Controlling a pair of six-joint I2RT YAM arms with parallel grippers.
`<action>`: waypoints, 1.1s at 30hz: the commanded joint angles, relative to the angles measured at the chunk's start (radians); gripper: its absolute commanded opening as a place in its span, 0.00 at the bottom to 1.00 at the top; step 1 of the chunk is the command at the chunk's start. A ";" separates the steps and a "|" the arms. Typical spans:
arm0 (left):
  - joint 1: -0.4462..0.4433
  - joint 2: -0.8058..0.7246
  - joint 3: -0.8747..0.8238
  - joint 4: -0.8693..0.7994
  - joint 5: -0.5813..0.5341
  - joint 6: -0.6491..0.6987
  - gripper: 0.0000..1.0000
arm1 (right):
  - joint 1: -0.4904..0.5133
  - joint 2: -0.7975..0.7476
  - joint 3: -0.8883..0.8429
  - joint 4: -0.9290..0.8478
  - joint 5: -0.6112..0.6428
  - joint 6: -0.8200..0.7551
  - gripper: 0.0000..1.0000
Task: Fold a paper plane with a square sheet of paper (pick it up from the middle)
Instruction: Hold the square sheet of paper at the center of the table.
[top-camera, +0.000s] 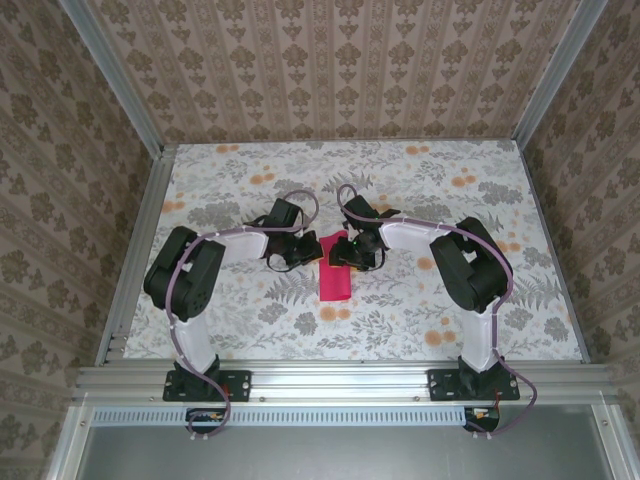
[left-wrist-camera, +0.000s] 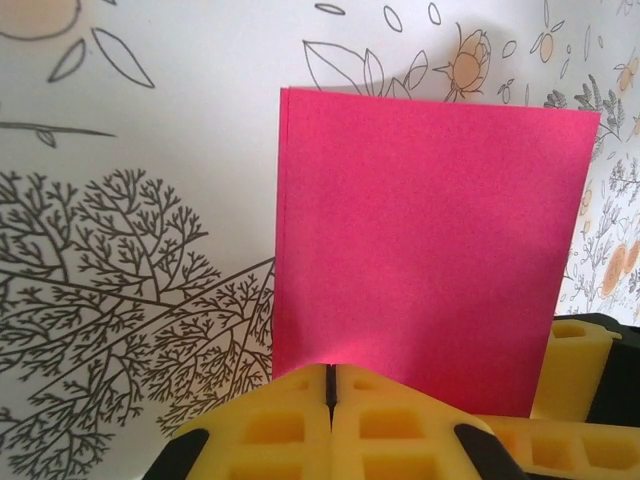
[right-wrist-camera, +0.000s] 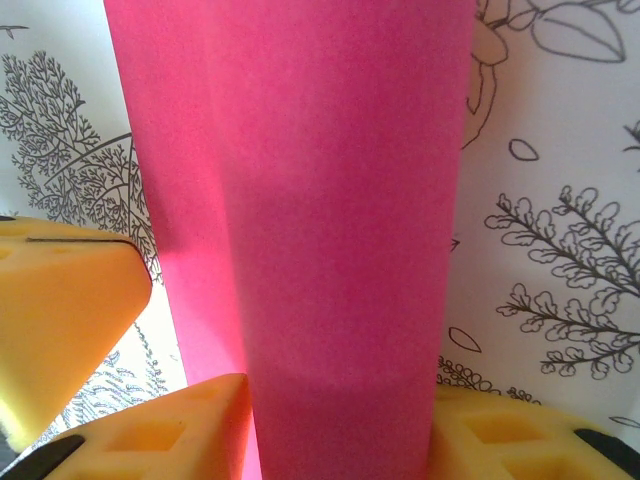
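Two arms reach to the middle of the table (top-camera: 430, 310), where I see the magenta sheet of paper (top-camera: 336, 280) folded into a narrow rectangle between them. The left end effector (left-wrist-camera: 330, 385) has its yellow fingers pressed fully together right at the near edge of the sheet. If paper is caught in the seam, I cannot tell. The right end effector (right-wrist-camera: 340, 430) stands about half apart, the sheet filling the gap and touching both fingers — whether it really squeezes, I cannot tell.
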 joint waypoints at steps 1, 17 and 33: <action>-0.013 0.021 0.026 -0.003 0.024 -0.009 0.03 | 0.012 0.158 -0.073 -0.068 0.140 -0.028 0.46; -0.011 0.070 0.039 -0.145 -0.045 -0.018 0.00 | 0.013 0.122 -0.068 -0.062 0.125 -0.019 0.47; -0.008 0.100 0.045 -0.181 -0.054 0.031 0.00 | -0.046 -0.214 -0.055 -0.103 0.118 -0.060 0.55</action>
